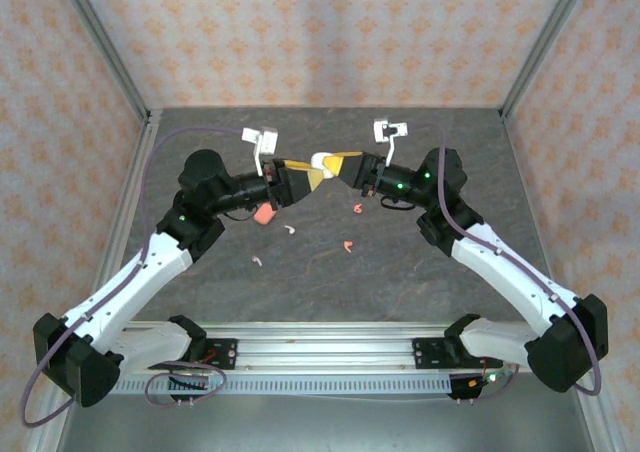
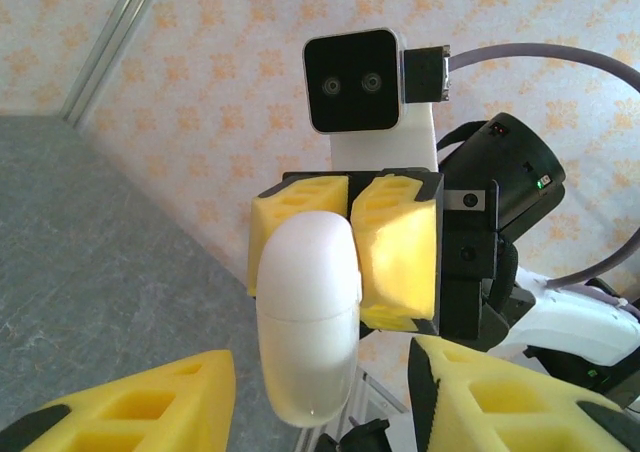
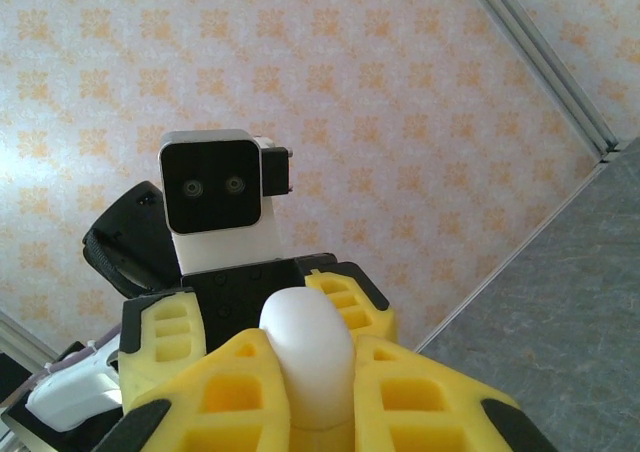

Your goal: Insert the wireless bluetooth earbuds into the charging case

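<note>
Hovering over the table (image 1: pixel 420 272), the right gripper (image 1: pixel 338 162) clamps a white case (image 1: pixel 322 160) in mid-air, its yellow pads pressed tight against both flanks of the shell. The left gripper (image 1: pixel 306 176) faces it nose to nose, jaws partly spread around the case's free end; the left wrist view shows a gap on each side, so no contact can be claimed. The case looks closed, with a thin seam running round its middle.

On the table below, well apart from the case, lie the white earbuds (image 1: pixel 289 229) and the coral earbuds (image 1: pixel 347 246), scattered between the arms. A larger pink object (image 1: pixel 264 214), possibly a second case, sits under the left arm.

The case looks like a light, rigid, glossy pebble, and its curved shell is likely to squirt out of a pinch taken near the rounded ends. The safer hold is across the broad flanks, with the second grip on the lid half, beyond the seam, so the hinge can be worked open. The earbuds look far smaller, featherlight and hard. They would probably skid on the tabletop if nudged, so a gentle pinch across the bulb or stem seems best.
</note>
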`<act>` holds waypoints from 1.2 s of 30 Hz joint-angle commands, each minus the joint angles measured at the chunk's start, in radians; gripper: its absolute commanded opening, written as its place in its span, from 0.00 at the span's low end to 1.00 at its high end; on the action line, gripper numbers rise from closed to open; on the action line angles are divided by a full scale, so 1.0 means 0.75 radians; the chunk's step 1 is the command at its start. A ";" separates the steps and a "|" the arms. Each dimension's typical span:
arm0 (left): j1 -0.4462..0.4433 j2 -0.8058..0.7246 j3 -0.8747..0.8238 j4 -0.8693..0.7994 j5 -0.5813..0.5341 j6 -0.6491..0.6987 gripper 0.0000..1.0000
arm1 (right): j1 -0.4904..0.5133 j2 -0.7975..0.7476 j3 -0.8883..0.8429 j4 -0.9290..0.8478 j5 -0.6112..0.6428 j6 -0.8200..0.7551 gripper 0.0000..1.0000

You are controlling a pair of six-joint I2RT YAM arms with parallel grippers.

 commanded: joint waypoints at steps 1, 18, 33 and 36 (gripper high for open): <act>-0.013 0.003 -0.007 0.079 0.034 -0.016 0.48 | 0.012 -0.002 -0.002 0.096 -0.020 0.010 0.13; -0.031 0.039 0.023 0.054 0.032 0.004 0.36 | 0.029 -0.001 -0.005 0.099 -0.026 0.017 0.13; -0.038 -0.054 0.020 -0.179 -0.048 0.219 0.06 | 0.037 -0.036 -0.017 0.000 -0.045 -0.034 0.16; -0.039 -0.070 0.016 -0.188 -0.054 0.245 0.02 | 0.038 -0.047 -0.017 -0.018 -0.040 -0.041 0.23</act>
